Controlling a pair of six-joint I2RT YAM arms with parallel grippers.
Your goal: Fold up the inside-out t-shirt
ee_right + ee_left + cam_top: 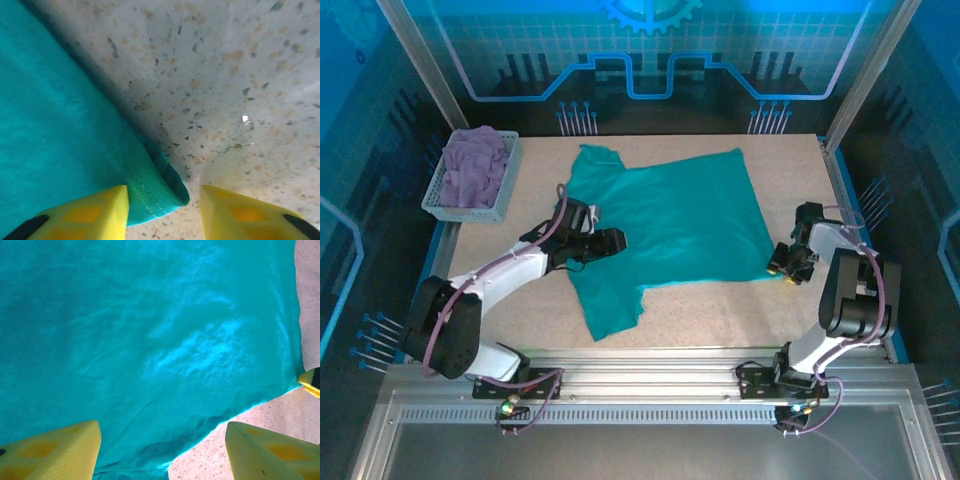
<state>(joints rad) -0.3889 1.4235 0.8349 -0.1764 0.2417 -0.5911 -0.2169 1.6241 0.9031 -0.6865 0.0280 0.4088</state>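
Observation:
The teal inside-out t-shirt [665, 225] lies spread on the speckled table, one sleeve reaching toward the near edge. My left gripper [610, 240] hovers open over the shirt's left part; in the left wrist view its yellow fingers [55, 450] straddle the teal cloth [150, 340] and its lower hem. My right gripper [782, 268] is closing on the shirt's near right corner. In the right wrist view that stitched corner [160, 195] curls up between the yellow fingertips [85, 215], touching the left one.
A white basket [438, 190] at the back left holds a lavender garment [475, 165]. Bare table [720, 310] lies in front of the shirt. Metal frame posts stand at the table's far corners, with a rail along the near edge.

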